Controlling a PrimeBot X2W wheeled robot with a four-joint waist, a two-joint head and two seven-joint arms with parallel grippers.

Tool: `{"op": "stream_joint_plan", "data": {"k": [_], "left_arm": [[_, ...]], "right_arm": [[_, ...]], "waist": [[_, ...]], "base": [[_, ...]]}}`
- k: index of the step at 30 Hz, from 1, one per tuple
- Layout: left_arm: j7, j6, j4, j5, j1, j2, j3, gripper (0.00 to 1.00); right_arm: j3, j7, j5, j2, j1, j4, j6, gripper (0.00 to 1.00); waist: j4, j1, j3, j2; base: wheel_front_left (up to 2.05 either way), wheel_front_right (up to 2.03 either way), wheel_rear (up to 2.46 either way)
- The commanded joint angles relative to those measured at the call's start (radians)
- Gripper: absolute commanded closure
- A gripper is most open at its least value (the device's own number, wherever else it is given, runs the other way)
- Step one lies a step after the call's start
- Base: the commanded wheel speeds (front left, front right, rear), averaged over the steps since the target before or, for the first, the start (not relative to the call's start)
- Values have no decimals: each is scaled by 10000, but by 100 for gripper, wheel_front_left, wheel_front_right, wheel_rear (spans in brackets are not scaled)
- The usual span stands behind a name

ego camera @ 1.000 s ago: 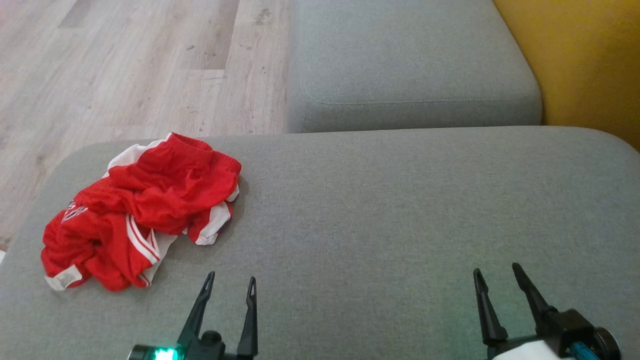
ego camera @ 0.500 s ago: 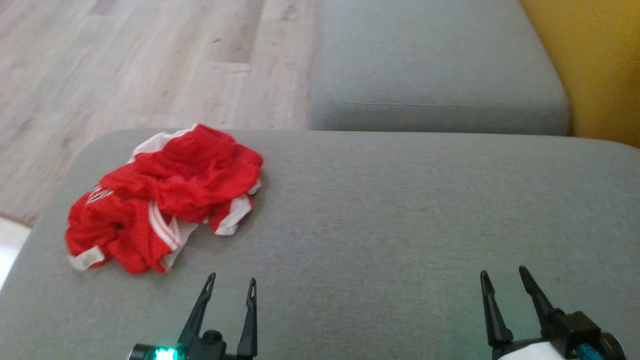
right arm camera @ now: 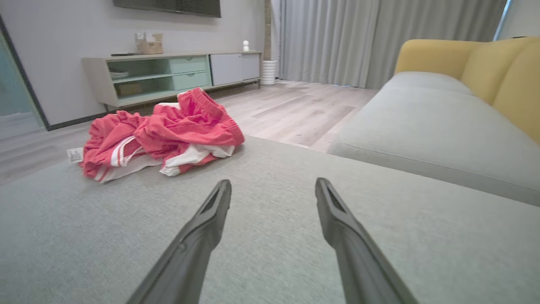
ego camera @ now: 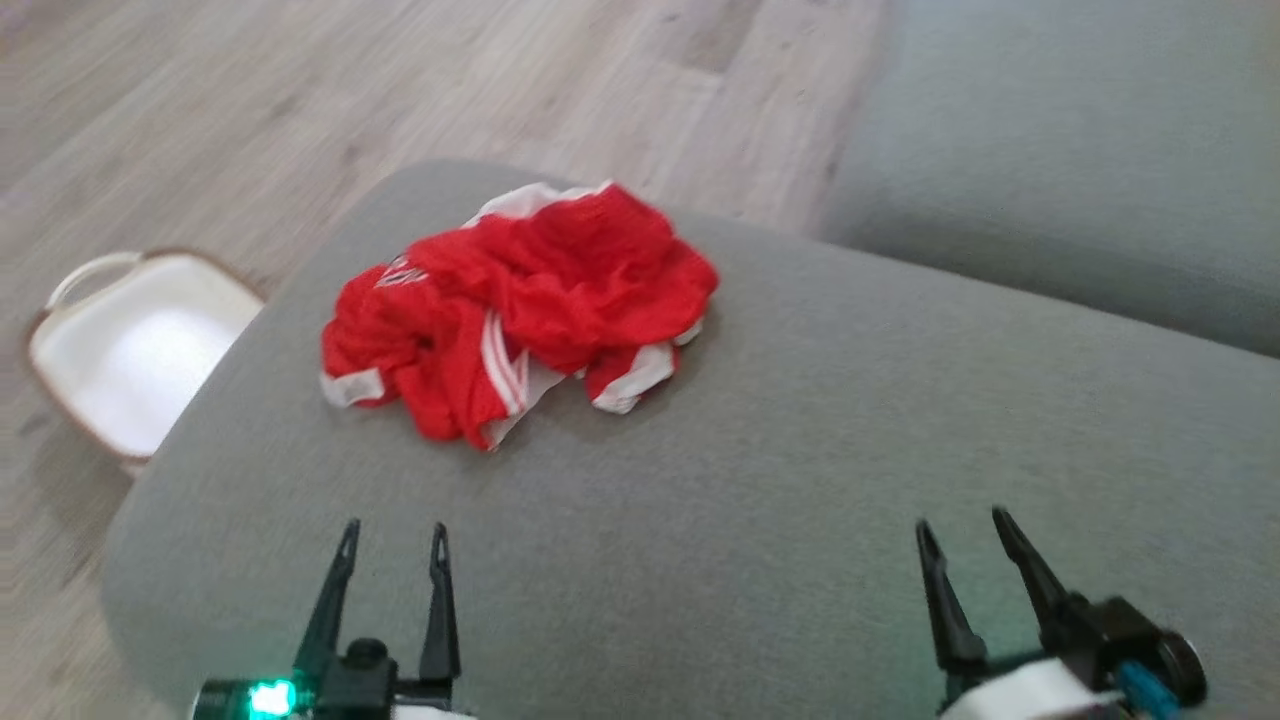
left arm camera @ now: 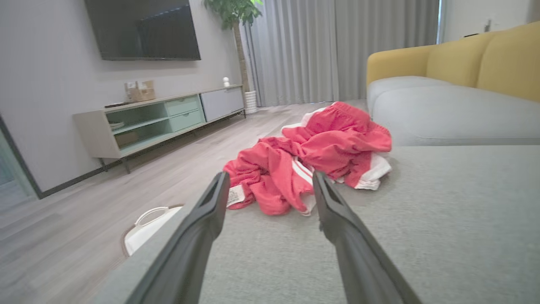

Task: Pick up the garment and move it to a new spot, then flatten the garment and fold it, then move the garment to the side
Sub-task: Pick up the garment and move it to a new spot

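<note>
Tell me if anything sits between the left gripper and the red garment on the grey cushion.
Nothing visible does: bare grey cushion separates the open left gripper from the crumpled red garment.

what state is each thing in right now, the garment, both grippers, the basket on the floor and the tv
garment: crumpled in a heap on the grey cushion, not held, not yet flattened or folded
left gripper: jaws open, empty, short of the garment
right gripper: jaws open, empty, over bare cushion
white basket: upright on the floor beside the cushion, looks empty
tv: screen dark
</note>
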Motion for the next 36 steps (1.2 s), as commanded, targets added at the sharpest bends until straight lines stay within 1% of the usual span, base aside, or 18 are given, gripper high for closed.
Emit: {"op": "stream_joint_plan", "data": {"k": [1,9,11,14,16,17,20,22,27,29,32,36], "left_arm": [[-107,140,-488,-6,-558,-35,417,0],[-107,355,-1021,101,-644,60,663,0],[-107,330,-1229,240,-816,193,617,0],[-107,171,-1742,431,-1295,460,431,0],[-107,-113,-2137,433,-1812,636,307,0],[-107,-558,-2292,442,-2517,865,139,0],[-107,-1267,-2087,220,-3912,1082,92,0],[-85,-1714,-1555,112,-4972,1223,99,0],[745,-2802,397,-405,-7874,1106,29,0],[1201,-3128,1330,-712,-8939,896,-32,0],[1673,-3398,2860,-1185,-10377,631,-43,0],[2485,-3583,4958,-1690,-11702,459,-192,0]], "right_arm": [[345,-138,-102,-102,-781,-218,46,0],[569,-138,-288,-102,-1054,-62,46,0],[508,-138,-358,-102,-996,-47,46,0],[288,-138,-464,-102,-778,-97,46,0],[54,-138,-561,-102,-587,-196,46,0],[-172,-138,-691,-102,-382,-322,46,0],[-382,-138,-1026,-102,-297,-539,46,0],[-488,-138,-1311,-102,-406,-643,46,0],[-649,-138,-1955,-121,-743,-880,46,0],[-664,-138,-2094,-215,-885,-984,46,0],[-661,-138,-2208,-407,-1099,-1174,46,0],[-590,-138,-2268,-594,-1338,-1408,46,0]], "waist": [[521,0,554,0],[697,0,772,0],[717,0,783,0],[768,0,805,0],[835,0,873,0],[914,0,982,0],[791,0,1504,0],[593,0,1889,0],[73,0,2749,0],[-164,0,3074,0],[-516,0,3559,0],[-1057,0,4110,0]], "base": [[0,0,0],[0,0,0],[0,0,0],[0,0,0],[0,0,0],[0,0,0],[0,0,0],[0,0,0],[0,0,0],[0,0,0],[0,0,0],[0,0,0]]}}
